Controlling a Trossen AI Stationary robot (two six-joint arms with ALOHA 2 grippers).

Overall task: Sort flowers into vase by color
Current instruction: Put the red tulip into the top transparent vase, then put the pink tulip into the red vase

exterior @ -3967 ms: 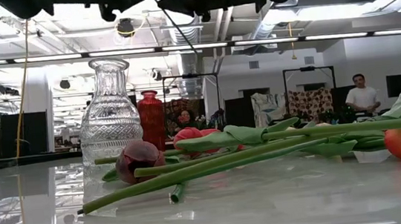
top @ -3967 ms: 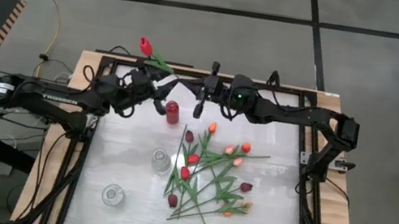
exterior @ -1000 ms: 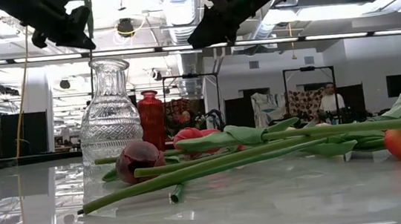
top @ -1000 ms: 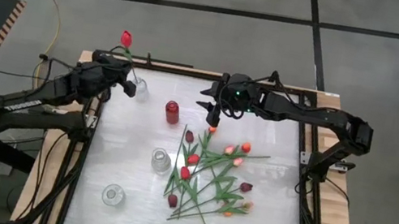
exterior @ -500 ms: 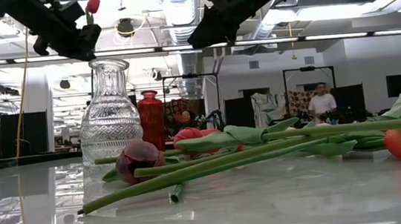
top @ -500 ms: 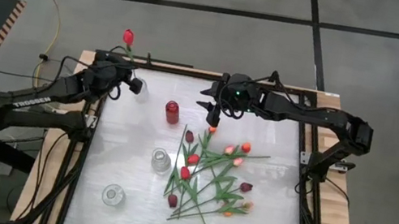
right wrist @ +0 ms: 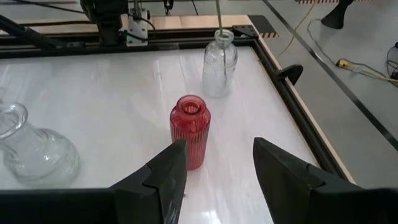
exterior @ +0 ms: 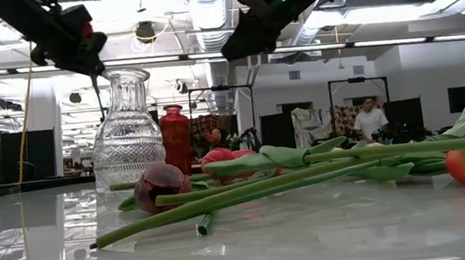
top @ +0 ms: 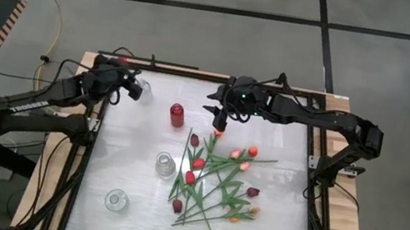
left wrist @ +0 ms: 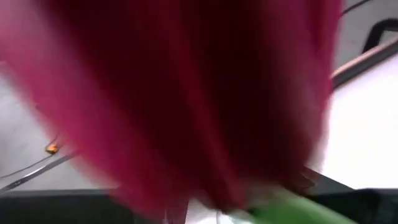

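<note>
Red tulip has dropped lower; its stem now stands in the clear vase at the table's far-left corner. Left gripper is beside it, fingers part open. Right gripper waits, fingers apart, by the far edge. Judged: one red placed.

We see two dark arms, built of black tubes and rounded joints, with black cables looped along them. The left arm carries white lettering on its long link. The right arm shows a small green light near its wrist. The right claw has two thick, dark, angular fingers.
</note>
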